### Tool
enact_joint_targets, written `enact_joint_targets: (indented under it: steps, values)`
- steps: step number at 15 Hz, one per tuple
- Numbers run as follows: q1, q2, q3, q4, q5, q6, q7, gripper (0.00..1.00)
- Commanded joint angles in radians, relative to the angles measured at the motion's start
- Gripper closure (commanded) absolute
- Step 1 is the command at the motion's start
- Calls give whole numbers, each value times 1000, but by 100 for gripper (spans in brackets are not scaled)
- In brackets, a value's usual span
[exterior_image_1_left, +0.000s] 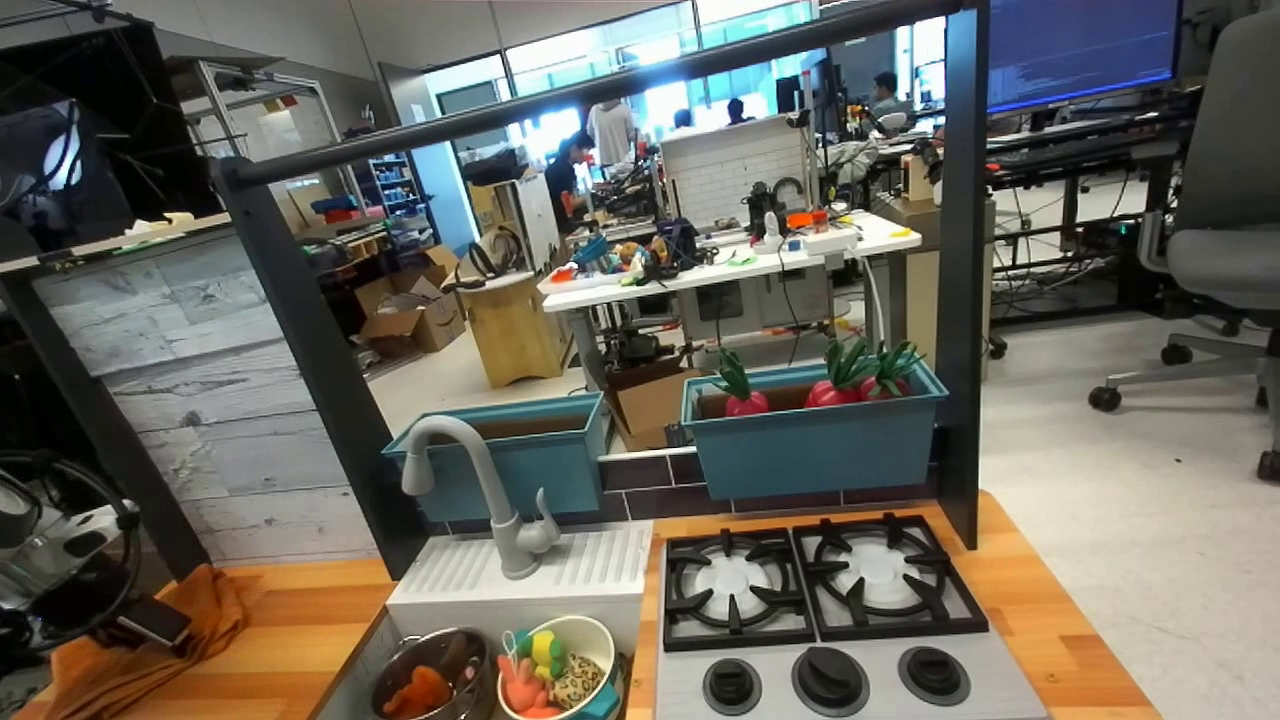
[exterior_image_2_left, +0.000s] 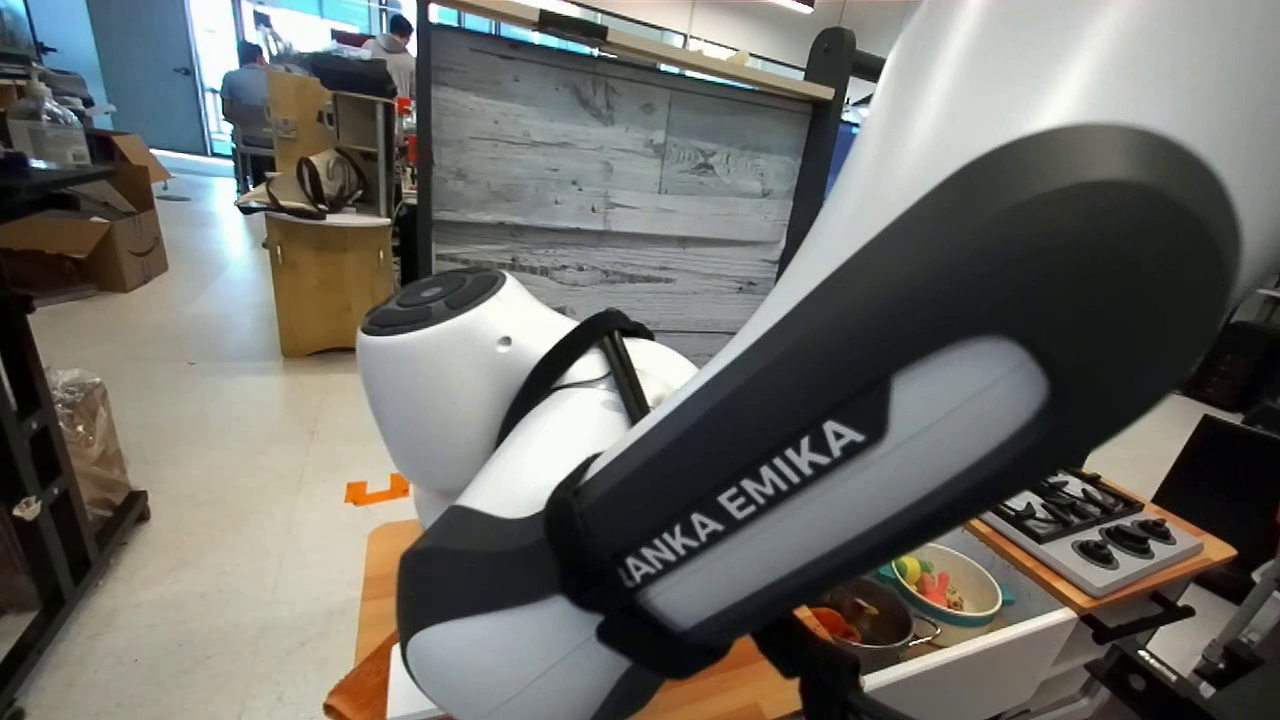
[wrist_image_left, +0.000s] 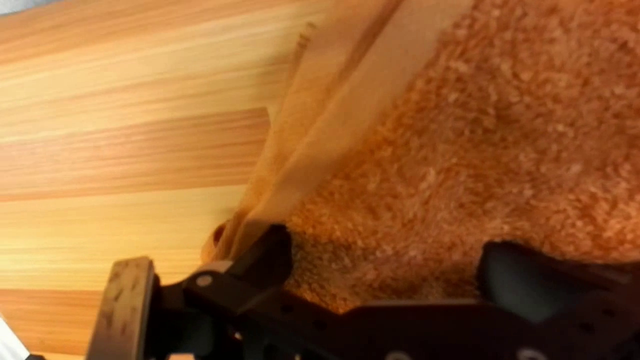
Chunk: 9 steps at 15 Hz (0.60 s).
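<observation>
An orange-brown fuzzy towel (wrist_image_left: 475, 150) fills the right of the wrist view, with a smooth folded hem running along its left side. My gripper (wrist_image_left: 385, 265) is open, its two dark fingers wide apart right over the towel. The towel shows between the fingers, and the left finger is at the hem. Whether the fingertips touch the cloth I cannot tell. In an exterior view the towel (exterior_image_1_left: 190, 630) lies crumpled at the left end of the wooden counter (exterior_image_1_left: 300, 590), with the gripper over it. In an exterior view my arm hides most of the towel (exterior_image_2_left: 362, 690).
A sink with a grey faucet (exterior_image_1_left: 490, 480) holds a metal pot (exterior_image_1_left: 480, 680) and a white bowl (exterior_image_1_left: 605, 640) with toys. A stove (exterior_image_1_left: 730, 640) stands beside it. Teal planters (exterior_image_1_left: 820, 455) and a dark overhead bar (exterior_image_1_left: 600, 92) are behind. A wood-look panel (exterior_image_1_left: 200, 380) stands behind the counter.
</observation>
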Motion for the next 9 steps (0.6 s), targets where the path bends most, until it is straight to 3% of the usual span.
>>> enact_joint_targets:
  steps: [1, 3, 5, 7, 9]
  values:
    - [-85, 48, -42, 27, 39, -37, 57, 0]
    - [-129, 26, -78, -9, 46, -31, 101, 0]
    - [-177, 53, -107, 31, 62, -64, 140, 0]
    - [-192, 92, -80, 94, 29, -108, 137, 0]
    - [-161, 123, -30, 119, -1, -108, 81, 0]
